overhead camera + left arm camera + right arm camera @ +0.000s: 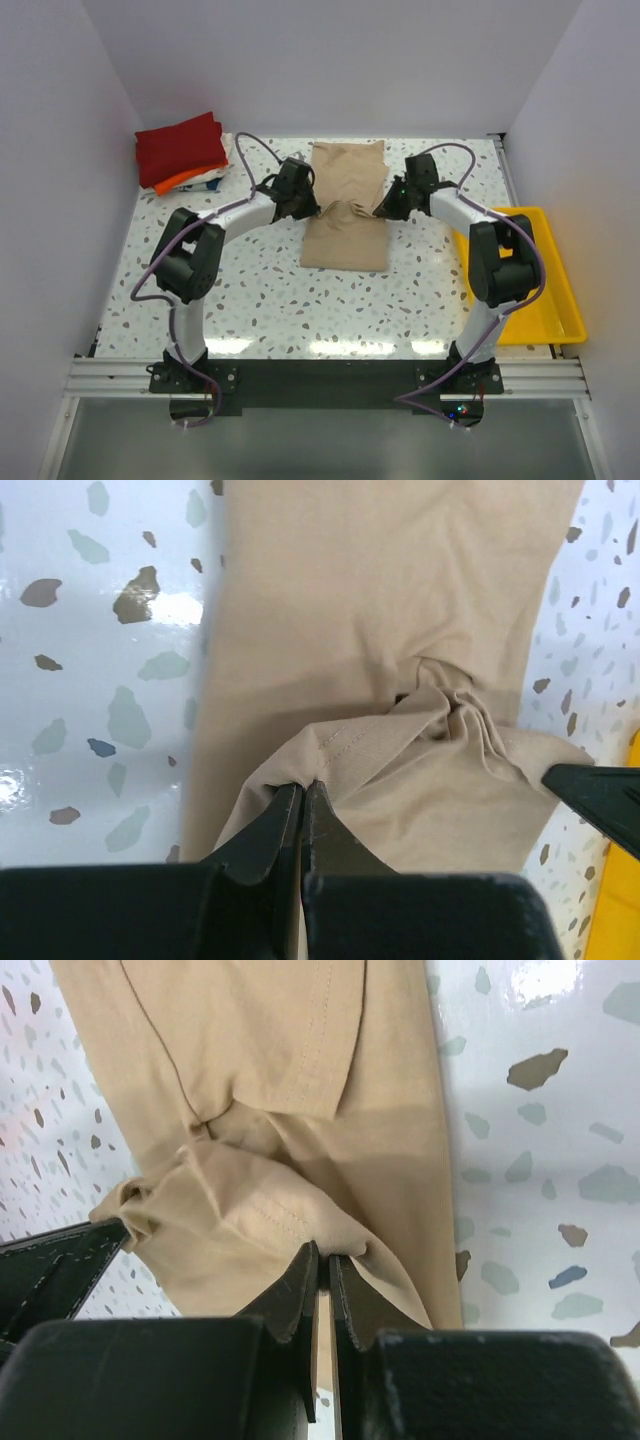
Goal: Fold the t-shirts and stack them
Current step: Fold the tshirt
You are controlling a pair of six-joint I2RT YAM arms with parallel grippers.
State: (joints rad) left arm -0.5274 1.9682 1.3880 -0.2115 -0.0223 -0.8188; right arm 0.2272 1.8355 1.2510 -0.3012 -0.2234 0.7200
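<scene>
The tan t-shirt lies as a long strip in the middle of the table, bunched across its middle. My left gripper is shut on its left edge, and the left wrist view shows the hem pinched between the jaws. My right gripper is shut on its right edge, as the right wrist view shows. Both lift the cloth a little into a ridge. Folded dark red, orange and white t-shirts are stacked at the back left.
A yellow tray sits at the right table edge beside the right arm. White walls close in the back and both sides. The speckled tabletop shows in front of the tan shirt.
</scene>
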